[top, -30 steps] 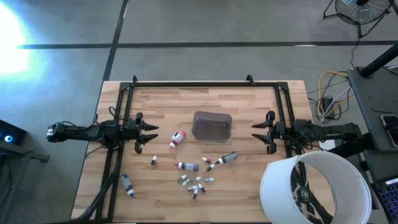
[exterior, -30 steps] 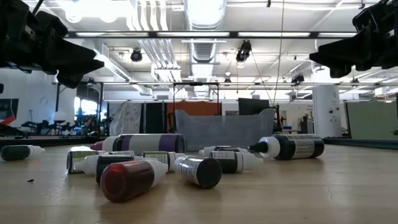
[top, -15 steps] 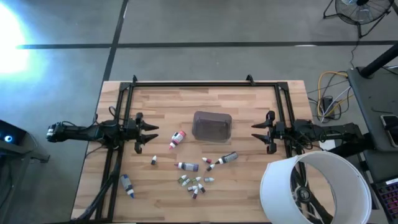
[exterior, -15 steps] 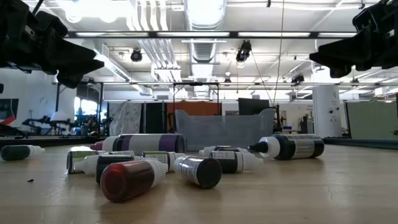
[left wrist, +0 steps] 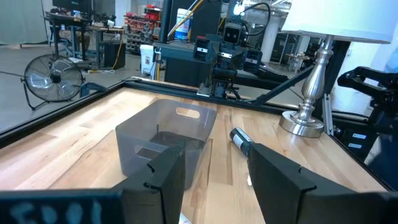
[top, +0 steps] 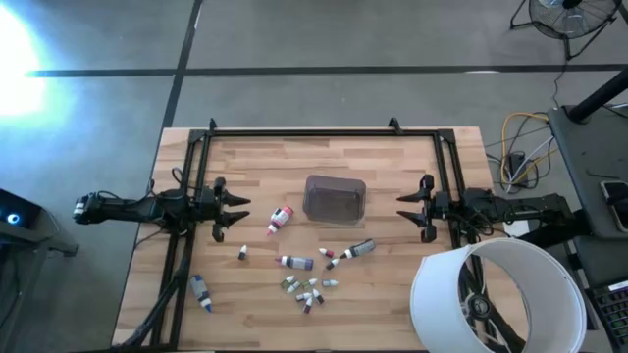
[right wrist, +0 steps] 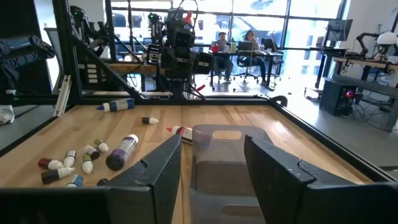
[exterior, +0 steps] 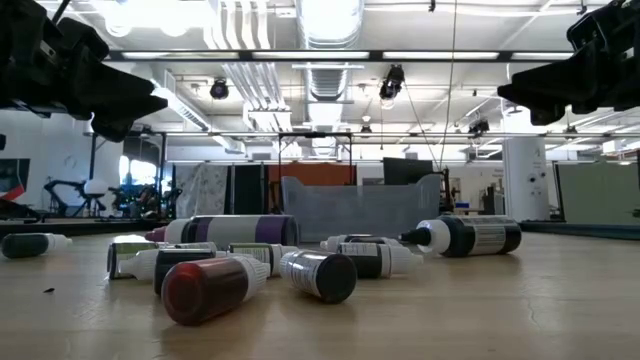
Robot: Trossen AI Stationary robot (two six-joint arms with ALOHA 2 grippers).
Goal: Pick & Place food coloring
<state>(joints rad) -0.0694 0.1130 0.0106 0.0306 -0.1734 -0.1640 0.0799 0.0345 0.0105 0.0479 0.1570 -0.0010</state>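
Observation:
Several food coloring bottles [top: 307,286] lie on their sides on the wooden table, most in a loose cluster near its front edge. A red-capped one [top: 281,220] lies left of the grey tub [top: 335,199]. A blue one [top: 201,292] lies at the front left, and a dark one [top: 358,249] to the right of the cluster. My left gripper [top: 243,216] hovers open at the table's left side and points level toward the tub. My right gripper [top: 400,208] hovers open at the right side, facing it. Both are empty, and the tub [left wrist: 163,140] shows between the fingers in each wrist view.
A black rail frame [top: 304,132] borders the table's far, left and right sides. A lamp with a white shade [top: 496,299] stands at the front right corner, its metal base [left wrist: 303,121] on the table. Bare wood lies between my right gripper and the tub.

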